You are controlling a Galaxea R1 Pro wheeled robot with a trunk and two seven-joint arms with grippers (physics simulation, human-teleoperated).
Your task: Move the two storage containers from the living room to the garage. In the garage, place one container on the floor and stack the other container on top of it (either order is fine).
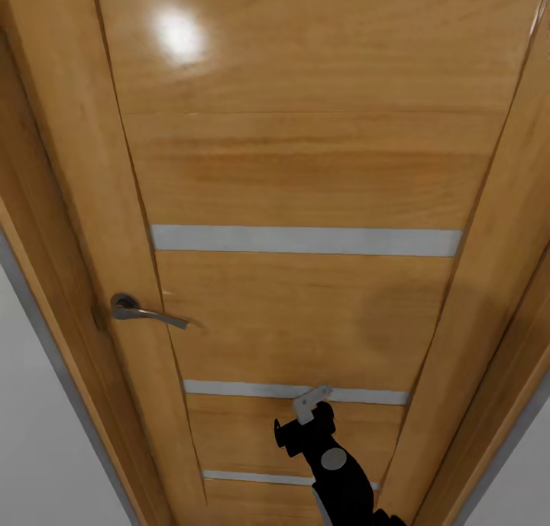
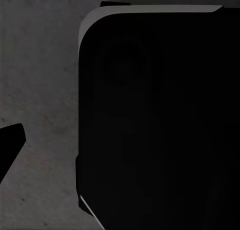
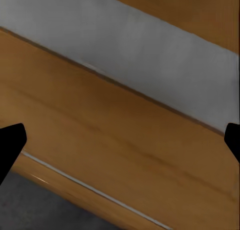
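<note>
Facing a closed wooden door (image 1: 305,175) at very close range, the robot is on its way and no storage container appears in any camera, so where the bins are cannot be told. Nearest the head camera, the right arm (image 1: 340,472) rises from the lower edge of the picture, black with a pale bracket at its tip, reaching up to overlap the door's second grey inlay strip. In the right wrist view, the right gripper (image 3: 120,135) stands wide apart, its two dark fingertips at opposite sides of the picture, empty, pointed at the door's wood and a grey strip (image 3: 150,55). In the left wrist view, a large black rounded body (image 2: 160,120) hangs over dark mottled concrete floor (image 2: 40,90); one dark fingertip (image 2: 10,140) shows, and whether that gripper is spread or closed cannot be told. Farther up the door, a silver lever handle (image 1: 141,311) sits near its left edge, well apart from the right gripper. Risk, as a judgement: pushing forward could drive the arm against the panel, since the handle looks unturned.
</note>
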